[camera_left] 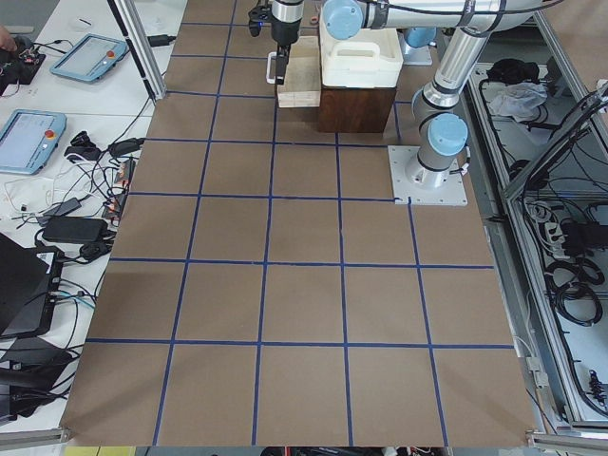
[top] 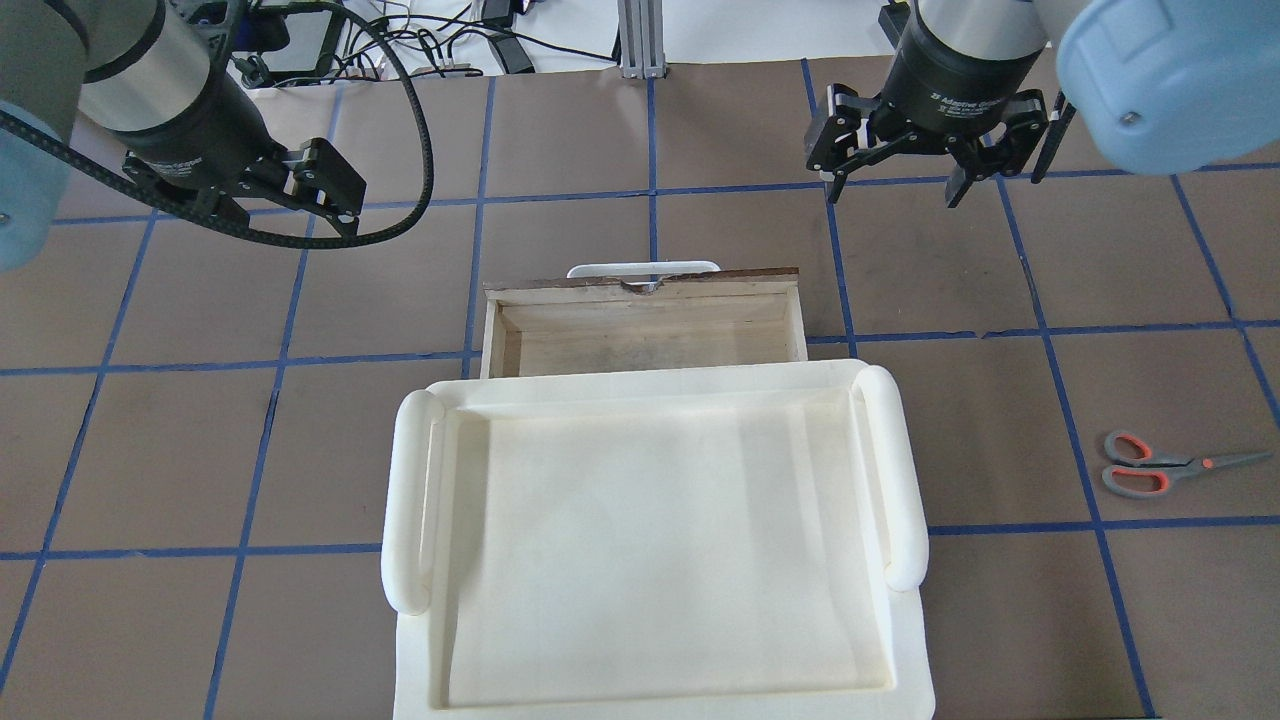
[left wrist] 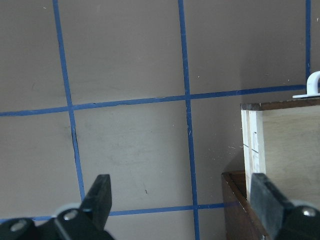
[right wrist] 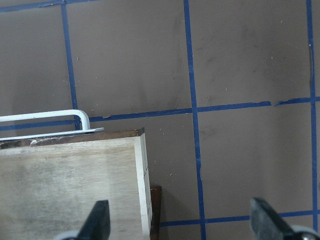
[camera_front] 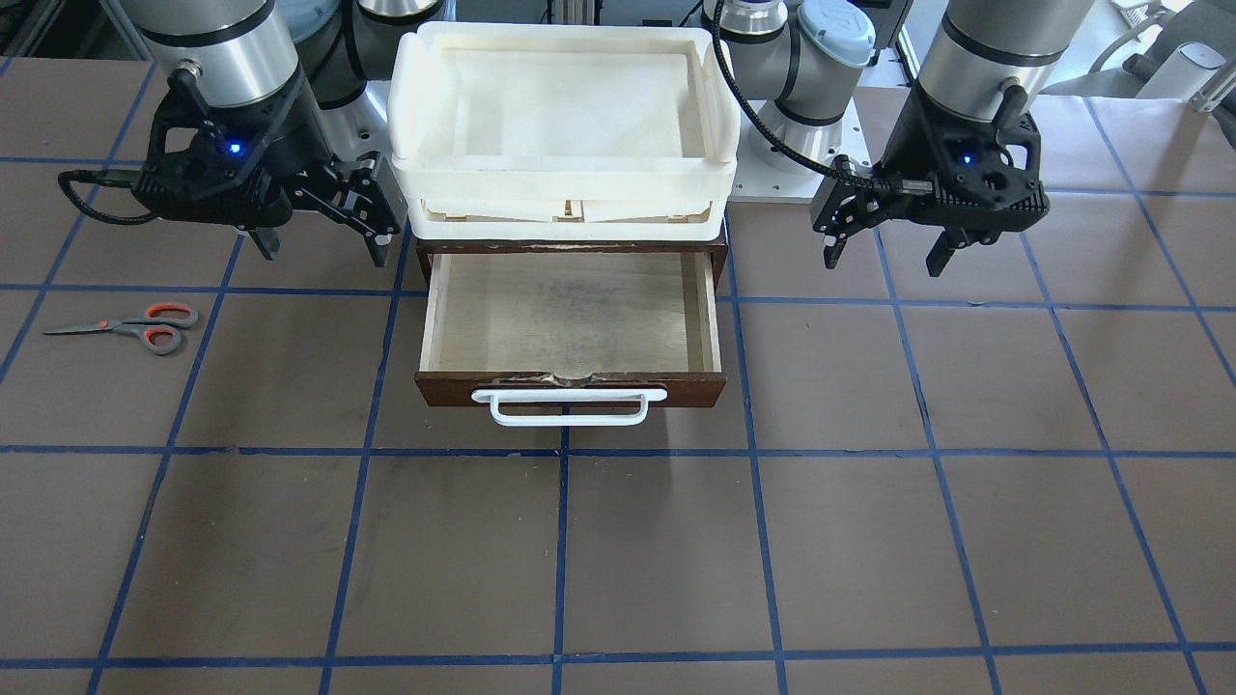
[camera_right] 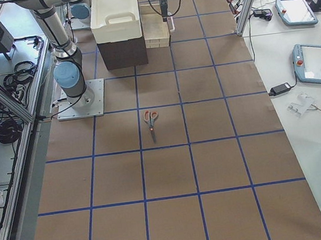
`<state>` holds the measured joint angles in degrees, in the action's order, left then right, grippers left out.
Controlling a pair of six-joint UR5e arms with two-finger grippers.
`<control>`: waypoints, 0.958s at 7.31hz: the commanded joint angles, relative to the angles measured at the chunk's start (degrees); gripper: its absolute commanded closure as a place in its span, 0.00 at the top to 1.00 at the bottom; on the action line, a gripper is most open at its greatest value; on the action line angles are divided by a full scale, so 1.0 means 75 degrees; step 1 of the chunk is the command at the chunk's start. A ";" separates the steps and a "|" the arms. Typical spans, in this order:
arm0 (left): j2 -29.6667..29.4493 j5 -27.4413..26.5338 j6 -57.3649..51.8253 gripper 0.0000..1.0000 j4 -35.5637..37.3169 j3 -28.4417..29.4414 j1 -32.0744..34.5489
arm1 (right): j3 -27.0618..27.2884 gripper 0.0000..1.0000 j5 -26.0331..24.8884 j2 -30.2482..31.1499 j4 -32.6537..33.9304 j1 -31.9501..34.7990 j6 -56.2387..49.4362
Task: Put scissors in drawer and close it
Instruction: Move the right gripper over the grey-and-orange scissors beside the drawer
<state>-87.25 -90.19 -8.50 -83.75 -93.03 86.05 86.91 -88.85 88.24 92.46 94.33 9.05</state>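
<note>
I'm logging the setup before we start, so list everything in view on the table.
Scissors: one, orange-red and grey handles, flat on the table at the robot's right, away from the drawer.
Drawer: one, dark brown front, white handle, pulled open, empty.
Trays: seemingly two, cream-white, stacked above the drawer.
Table: one, brown with blue grid lines.
Left gripper: one, black, open, hovering beside the drawer.
Right gripper: one, black, open, hovering at the drawer's other side.
</note>
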 commanded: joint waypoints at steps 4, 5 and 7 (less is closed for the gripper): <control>0.0055 0.0013 -0.0003 1.00 0.0033 -0.0100 -0.0001 | 0.0036 1.00 0.0010 -0.0012 -0.0035 -0.0003 -0.0338; 0.0055 0.0013 -0.0003 1.00 0.0033 -0.0100 -0.0001 | 0.0060 1.00 0.0045 -0.0035 -0.0046 -0.0026 -0.1303; 0.0055 0.0013 -0.0015 1.00 0.0033 -0.0100 -0.0001 | 0.0561 1.00 -0.0037 0.0046 -0.0093 -0.0364 -0.2525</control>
<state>-86.84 -90.09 -8.55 -83.49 -93.77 86.05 88.86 -88.95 88.24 91.93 93.11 -3.68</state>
